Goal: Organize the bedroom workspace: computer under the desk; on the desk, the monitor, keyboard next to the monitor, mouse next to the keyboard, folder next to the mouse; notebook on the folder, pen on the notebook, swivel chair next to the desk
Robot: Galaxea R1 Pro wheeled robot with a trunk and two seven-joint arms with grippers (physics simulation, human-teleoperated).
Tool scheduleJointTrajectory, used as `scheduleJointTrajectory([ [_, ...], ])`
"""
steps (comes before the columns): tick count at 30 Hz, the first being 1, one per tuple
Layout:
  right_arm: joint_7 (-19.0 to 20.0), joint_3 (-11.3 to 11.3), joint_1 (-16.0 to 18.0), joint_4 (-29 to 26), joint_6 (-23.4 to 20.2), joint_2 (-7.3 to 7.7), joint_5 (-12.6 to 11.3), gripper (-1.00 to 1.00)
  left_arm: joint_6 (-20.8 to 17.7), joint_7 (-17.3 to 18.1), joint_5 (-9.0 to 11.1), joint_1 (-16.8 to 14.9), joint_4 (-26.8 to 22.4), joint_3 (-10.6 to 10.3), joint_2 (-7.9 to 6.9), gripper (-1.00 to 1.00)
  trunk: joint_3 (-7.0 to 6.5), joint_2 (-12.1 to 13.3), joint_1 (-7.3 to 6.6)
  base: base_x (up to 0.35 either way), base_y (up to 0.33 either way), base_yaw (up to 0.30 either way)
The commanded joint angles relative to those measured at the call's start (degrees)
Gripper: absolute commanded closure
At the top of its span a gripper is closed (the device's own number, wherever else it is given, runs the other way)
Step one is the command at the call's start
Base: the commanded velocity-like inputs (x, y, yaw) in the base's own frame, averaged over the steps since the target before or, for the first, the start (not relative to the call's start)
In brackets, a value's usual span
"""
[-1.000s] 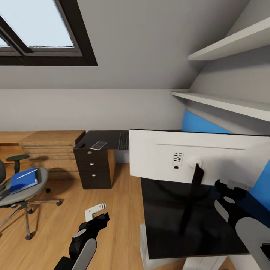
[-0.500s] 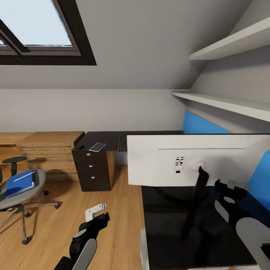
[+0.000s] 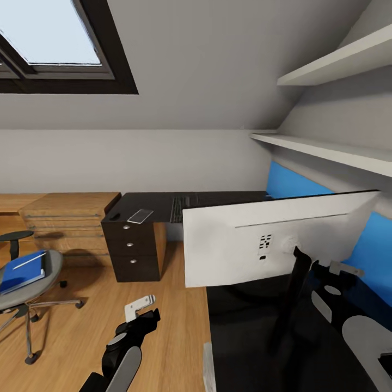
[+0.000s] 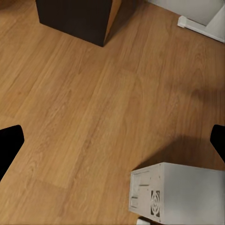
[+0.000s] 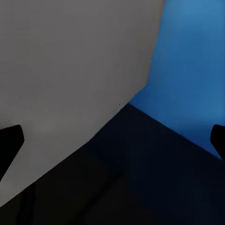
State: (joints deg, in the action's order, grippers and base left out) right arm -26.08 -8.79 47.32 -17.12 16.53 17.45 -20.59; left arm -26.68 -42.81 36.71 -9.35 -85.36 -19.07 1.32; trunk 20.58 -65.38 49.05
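- The wide flat monitor with the white back (image 3: 272, 245) stood on the glossy black L-shaped bench (image 3: 245, 326), on its thin black stand (image 3: 291, 294), tilted, with its back towards the robot.
- The right tool (image 3: 333, 272) was just beside the lower right edge of the monitor, close behind the stand. In the right wrist view its two dark fingertips (image 5: 9, 140) stood wide apart at the two edges, with nothing between them, so I judged it released.
- The left tool (image 3: 139, 310) hung over the wooden floor (image 3: 174, 305), well apart from the bench. Its fingertips (image 4: 9, 140) were also spread and empty, above the boxy white computer tower (image 4: 180, 192) on the floor.
- The flat black keyboard (image 3: 179, 208) lay on the far wing of the bench, its long axis running away from the robot, near the thin grey notebook (image 3: 140, 216).
- The bright blue folder (image 3: 22, 270) with the thin white pen (image 3: 30, 260) on it lay on the grey swivel chair (image 3: 24, 288), far to the left.
- In my judgement, the right arm was much nearer to the monitor, so any correction of the screen belonged to it; the folder lay on the left arm's side.
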Motion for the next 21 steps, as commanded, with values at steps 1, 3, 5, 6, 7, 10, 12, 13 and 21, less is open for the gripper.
scheduleJointTrajectory([
  [1,-0.2,-0.5,0.1,0.0,0.3,0.04,-0.6,-1.0,-0.1,-0.4,0.4,-0.1,-0.1,-0.1,-0.01,-1.0,0.07,0.0,0.01,0.026,0.0,0.0],
  [3,-0.2,-0.5,0.1,0.0,0.3,0.04,-0.6,-1.0,-0.1,-0.4,0.4,-0.1,-0.1,-0.1,0.0,-1.0,0.07,0.0,0.01,0.017,0.0,0.0],
  [5,-0.2,-0.5,0.1,0.0,0.3,0.04,-0.6,-1.0,-0.1,-0.4,0.4,-0.1,-0.1,-0.1,0.0,-1.0,0.07,0.0,0.01,0.01,0.0,0.0],
  [6,-0.2,-0.5,0.1,0.0,0.3,0.04,-0.6,-1.0,-0.1,-0.4,0.4,-0.1,-0.1,-0.1,0.0,-1.0,0.07,0.0,0.01,0.006,0.0,0.0],
  [7,-0.2,-0.5,0.1,0.0,0.3,0.04,-0.6,-1.0,-0.1,-0.4,0.4,-0.1,-0.1,-0.1,0.0,-1.0,0.07,0.0,0.01,0.004,0.0,0.0],
  [10,-0.2,-0.4,0.1,0.0,0.3,0.08,-0.6,-1.0,-0.2,-0.4,0.4,0.0,-0.1,-0.1,0.0,-1.0,0.07,0.0,0.01,-0.03,0.0,0.0],
  [12,-0.3,-0.4,0.1,0.0,0.3,0.06,-0.6,-1.0,-0.2,-0.4,0.4,-0.1,-0.1,-0.1,0.0,-1.0,0.07,0.0,0.01,-0.158,0.0,0.0],
  [13,-0.2,-0.4,0.1,0.0,0.3,0.06,-0.6,-1.0,-0.2,-0.4,0.4,-0.1,-0.1,-0.1,0.0,-1.0,0.07,0.0,0.01,-0.246,0.0,0.0],
  [21,-0.3,-0.4,0.1,0.0,0.3,0.05,-0.6,-1.0,-0.2,-0.4,0.5,-0.1,-0.1,-0.1,0.0,-1.0,0.07,0.0,0.01,-0.31,0.0,0.0],
])
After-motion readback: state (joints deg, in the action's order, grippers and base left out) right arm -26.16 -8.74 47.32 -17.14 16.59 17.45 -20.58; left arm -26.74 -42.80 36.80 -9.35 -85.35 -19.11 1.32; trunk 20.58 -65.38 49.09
